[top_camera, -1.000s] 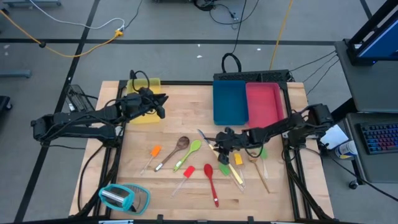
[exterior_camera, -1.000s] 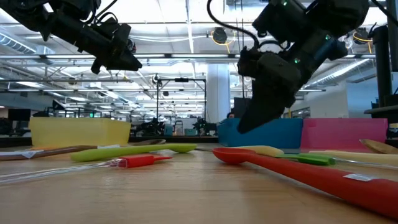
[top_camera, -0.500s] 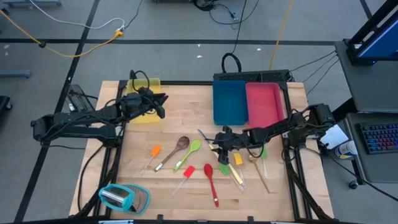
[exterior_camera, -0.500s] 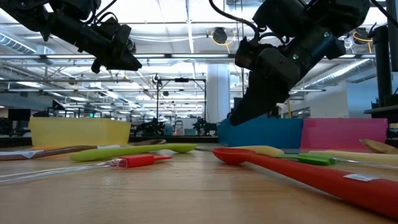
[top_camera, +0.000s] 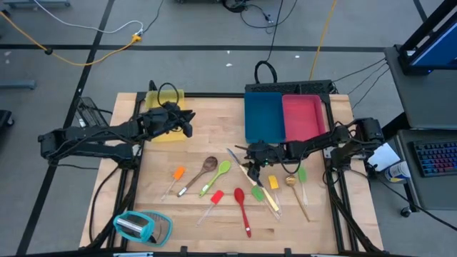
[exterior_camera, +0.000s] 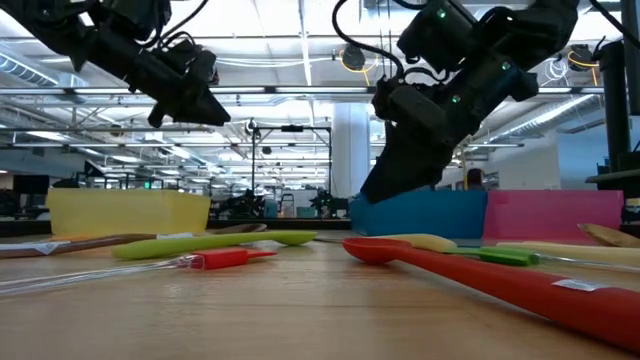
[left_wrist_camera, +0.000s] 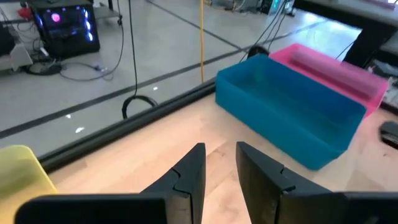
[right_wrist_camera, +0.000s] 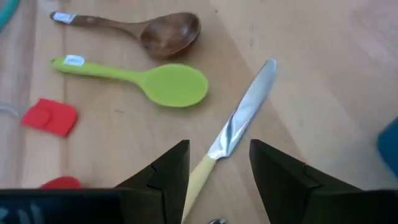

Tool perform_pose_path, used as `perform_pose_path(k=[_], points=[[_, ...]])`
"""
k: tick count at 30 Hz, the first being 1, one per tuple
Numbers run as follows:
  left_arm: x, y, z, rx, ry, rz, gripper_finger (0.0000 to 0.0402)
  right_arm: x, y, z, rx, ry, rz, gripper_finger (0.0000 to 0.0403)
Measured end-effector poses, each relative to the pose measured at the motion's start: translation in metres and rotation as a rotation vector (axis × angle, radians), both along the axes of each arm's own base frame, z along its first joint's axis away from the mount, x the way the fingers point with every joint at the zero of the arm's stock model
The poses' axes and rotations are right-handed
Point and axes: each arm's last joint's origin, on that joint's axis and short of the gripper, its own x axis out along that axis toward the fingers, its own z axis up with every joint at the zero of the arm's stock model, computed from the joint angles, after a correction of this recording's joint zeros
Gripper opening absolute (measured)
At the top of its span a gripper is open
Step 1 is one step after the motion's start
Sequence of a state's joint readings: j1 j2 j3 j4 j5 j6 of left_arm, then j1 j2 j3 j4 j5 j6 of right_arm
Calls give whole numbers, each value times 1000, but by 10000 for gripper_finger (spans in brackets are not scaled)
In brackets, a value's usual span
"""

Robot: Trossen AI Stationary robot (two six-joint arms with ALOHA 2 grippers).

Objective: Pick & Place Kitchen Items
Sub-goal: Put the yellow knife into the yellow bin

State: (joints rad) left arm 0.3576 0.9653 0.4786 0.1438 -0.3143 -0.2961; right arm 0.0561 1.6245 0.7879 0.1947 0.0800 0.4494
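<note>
Kitchen items lie flat on the wooden table: a knife [right_wrist_camera: 242,121] with a cream handle, a green spoon [right_wrist_camera: 155,81], a wooden spoon [right_wrist_camera: 155,34], a red spatula [right_wrist_camera: 50,117], a red spoon [top_camera: 241,207], an orange spatula [top_camera: 177,173] and a yellow spatula [top_camera: 273,184]. My right gripper [right_wrist_camera: 217,149] hangs open just above the knife's handle end, slanting down, one finger on either side of it and touching nothing. My left gripper [left_wrist_camera: 221,152] is open with a narrow gap and nothing in it, raised beside the yellow tray [top_camera: 166,128].
A blue tray [top_camera: 263,118] and a pink tray [top_camera: 303,118] stand side by side at the far right. A teal-and-clear rounded object [top_camera: 143,227] lies at the near left corner. More utensils cluster under the right arm, among them a green spatula [top_camera: 302,173].
My right gripper has swung a little toward the table's far edge and risen slightly off the cluster of utensils. The utensils lie where they were.
</note>
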Motion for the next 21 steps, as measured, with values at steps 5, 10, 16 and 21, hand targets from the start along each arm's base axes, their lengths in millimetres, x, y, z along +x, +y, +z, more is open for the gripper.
perform_pose_path(k=[5,10,16,21], points=[[6,2,-9,-19,43,0,93,-5,12,-4,46,60,44,164],[9,3,-12,-38,27,8,93,-7,20,-6,17,80,43,164],[9,3,-11,-38,24,8,93,-2,23,-17,11,72,32,164],[9,3,-11,-37,22,8,93,2,26,-29,30,85,46,164]])
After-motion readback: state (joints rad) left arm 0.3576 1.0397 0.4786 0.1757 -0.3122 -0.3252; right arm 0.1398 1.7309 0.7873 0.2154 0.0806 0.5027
